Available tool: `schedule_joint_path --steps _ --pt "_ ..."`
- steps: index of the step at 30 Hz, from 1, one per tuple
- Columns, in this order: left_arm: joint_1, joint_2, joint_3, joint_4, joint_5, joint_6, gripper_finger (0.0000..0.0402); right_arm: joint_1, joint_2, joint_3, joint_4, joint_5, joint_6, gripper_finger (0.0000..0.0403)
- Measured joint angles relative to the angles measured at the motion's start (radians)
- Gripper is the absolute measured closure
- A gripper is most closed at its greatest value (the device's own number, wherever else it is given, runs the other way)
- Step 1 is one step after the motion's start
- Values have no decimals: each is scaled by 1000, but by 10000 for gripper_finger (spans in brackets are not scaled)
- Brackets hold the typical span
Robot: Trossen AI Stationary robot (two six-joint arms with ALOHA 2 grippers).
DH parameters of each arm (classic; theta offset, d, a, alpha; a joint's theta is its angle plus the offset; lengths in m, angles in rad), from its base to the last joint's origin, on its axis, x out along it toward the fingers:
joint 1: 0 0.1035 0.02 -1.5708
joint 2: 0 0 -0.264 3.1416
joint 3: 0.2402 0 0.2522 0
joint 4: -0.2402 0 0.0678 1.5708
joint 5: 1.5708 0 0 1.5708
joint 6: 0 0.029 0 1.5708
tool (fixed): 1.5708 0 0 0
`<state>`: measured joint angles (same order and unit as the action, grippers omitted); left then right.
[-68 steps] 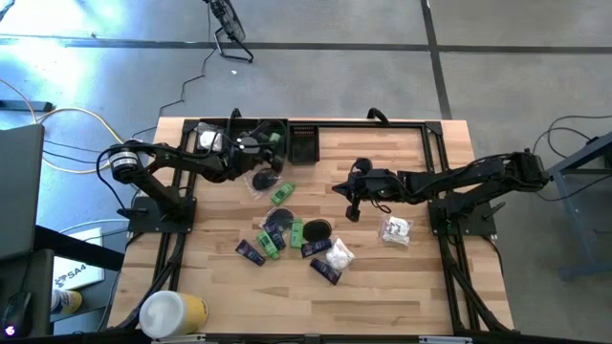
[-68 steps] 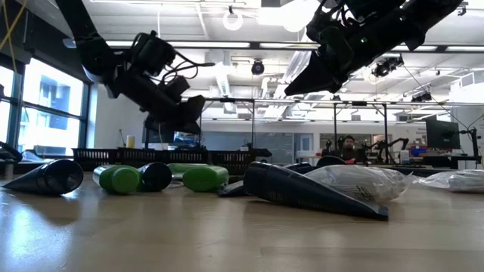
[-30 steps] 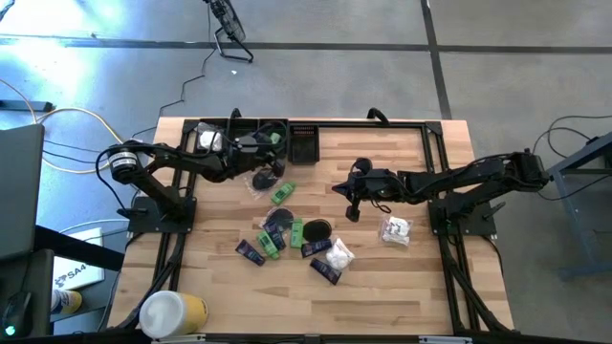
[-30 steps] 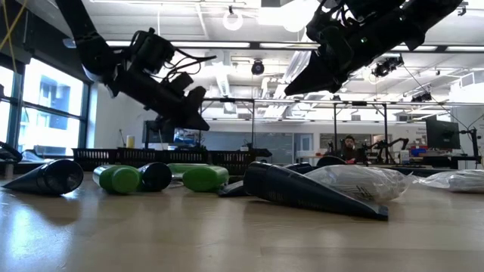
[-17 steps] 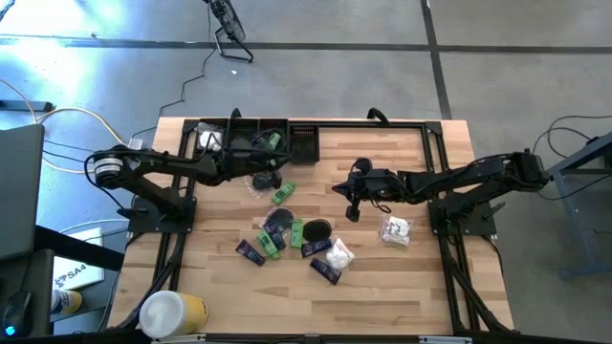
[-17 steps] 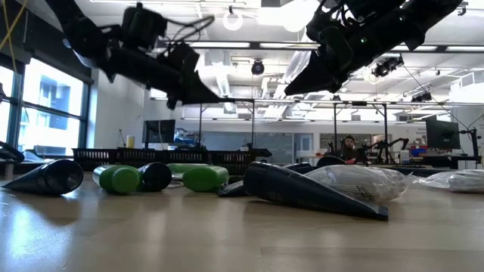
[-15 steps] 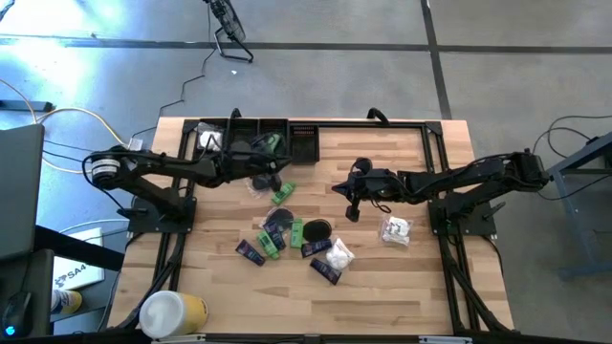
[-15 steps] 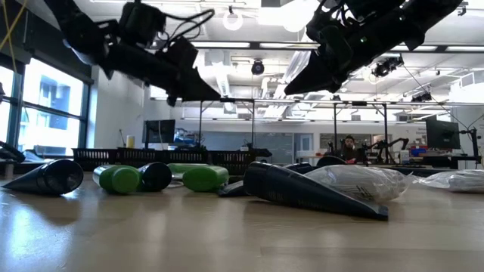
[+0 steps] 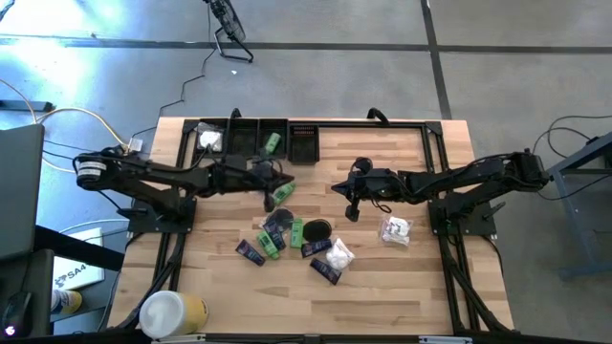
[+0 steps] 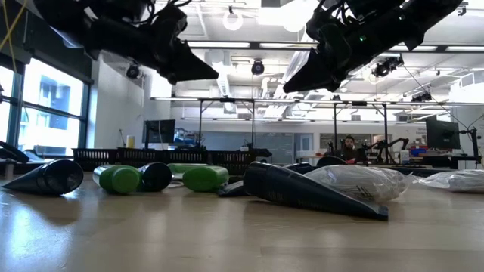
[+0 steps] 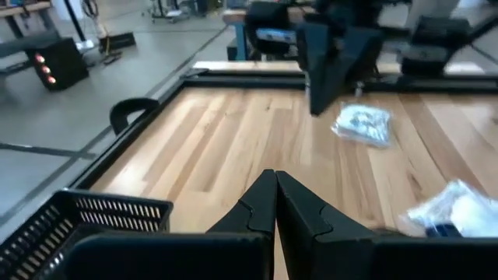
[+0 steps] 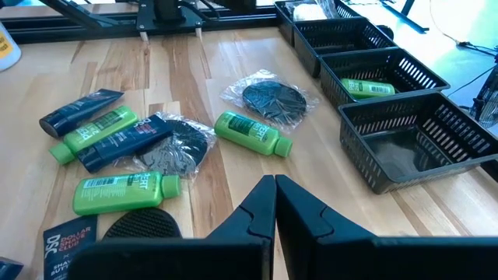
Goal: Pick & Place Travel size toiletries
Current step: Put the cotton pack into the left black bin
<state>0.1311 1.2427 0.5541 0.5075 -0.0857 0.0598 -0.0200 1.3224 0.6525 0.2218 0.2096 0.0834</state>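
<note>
The toiletries lie loose on the table's middle: green bottles [image 9: 282,194] [image 9: 296,231] [image 9: 268,244], dark sachets [image 9: 251,252] [image 9: 325,271], black discs [image 9: 317,229] [image 12: 272,97] and white packets [image 9: 337,253] [image 9: 394,230]. One more green bottle [image 9: 273,143] lies in the third basket [image 12: 381,74] from the left. My left gripper [image 9: 272,194] [image 11: 272,180] hangs shut above the table, just near of the baskets and over the wrapped disc. My right gripper [image 9: 352,205] [image 12: 272,183] is shut too, raised to the right of the pile. Neither holds anything.
Four black mesh baskets [image 9: 303,143] stand in a row along the far edge; the left one [image 9: 206,139] holds a white item. A large white-and-yellow cylinder [image 9: 172,313] lies at the near left corner. Bare wood shows on the table's far right part.
My left gripper has left the baskets, risen, and swung toward the near edge and a little right, out over the table beside the pile. The right arm and the loose items have kept still.
</note>
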Motion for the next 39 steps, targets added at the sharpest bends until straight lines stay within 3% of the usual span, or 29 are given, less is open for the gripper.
schedule_joint_path --steps 19,23,27,39 --pt "0 -14 -46 -31 49 2 399 0 0 0 63 0 3 400" --pt "0 -18 -98 71 49 -1 399 0 0 0 72 0 3 400" --pt "0 -48 -130 152 50 -2 399 0 0 -1 79 0 3 400" --pt "0 -237 -236 131 52 19 399 1 0 -1 82 -3 3 400"
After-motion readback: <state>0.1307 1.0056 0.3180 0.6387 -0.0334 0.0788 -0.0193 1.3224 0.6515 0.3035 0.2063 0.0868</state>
